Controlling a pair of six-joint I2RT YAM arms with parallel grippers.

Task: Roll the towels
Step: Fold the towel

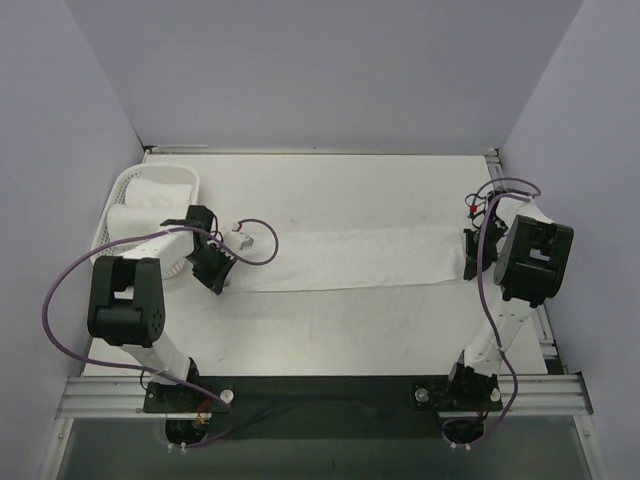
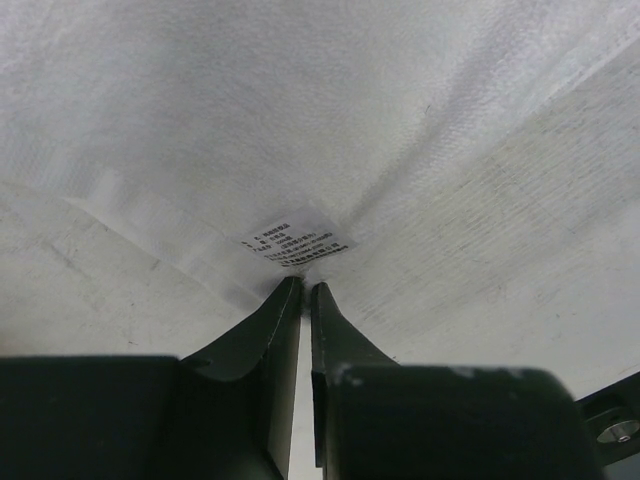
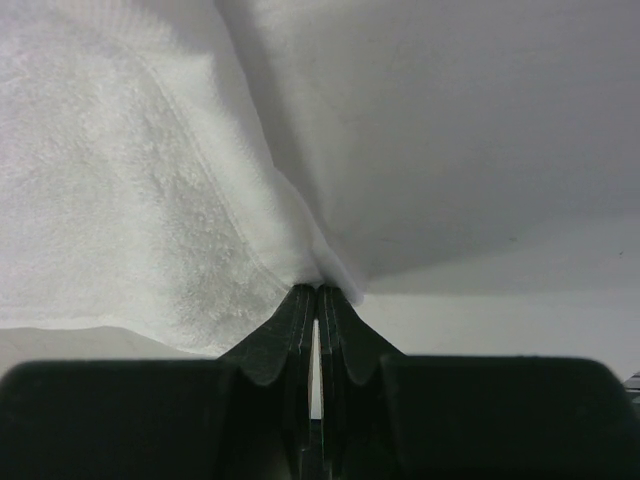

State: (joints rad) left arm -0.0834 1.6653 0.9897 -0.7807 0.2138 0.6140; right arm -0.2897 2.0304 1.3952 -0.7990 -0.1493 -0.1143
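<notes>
Towel point(image 1: 360, 258) is spread as 1 long flat strip across the middle of the desk point(image 1: 330, 330), reaching from close to the left edge to close to the right edge. Neither end is rolled yet.

At the far-left corner a white lattice basket point(image 1: 118, 190) holds at least 1 rolled towel point(image 1: 135, 220). Just right of it, the left tool point(image 1: 222, 283) sits at the strip's left end. In the wrist view the left tool's point(image 2: 305, 288) jaws are drawn nearly together with a thin slit between them. Their tips meet the hem right under the label point(image 2: 297, 243), and creases fan out from them, so I judge it pinched on the towel. At the right end the right tool point(image 1: 470, 262) is clamped tight on the cloth, which rises and drapes from the tips of the right tool point(image 3: 317, 290).

Risks, as I judge them:
- The left pinch is shallow and at 1 spot, so any pull along the strip could slip the hem free.
- Rolling from 1 held point, with the rest of the width loose, would likely give a skewed, cone-shaped roll.
- Too much tension from the right end would drag the roll, and too little would let it go slack.
- The left arm works just beside the basket, so a wide wrist turn could knock it.
</notes>
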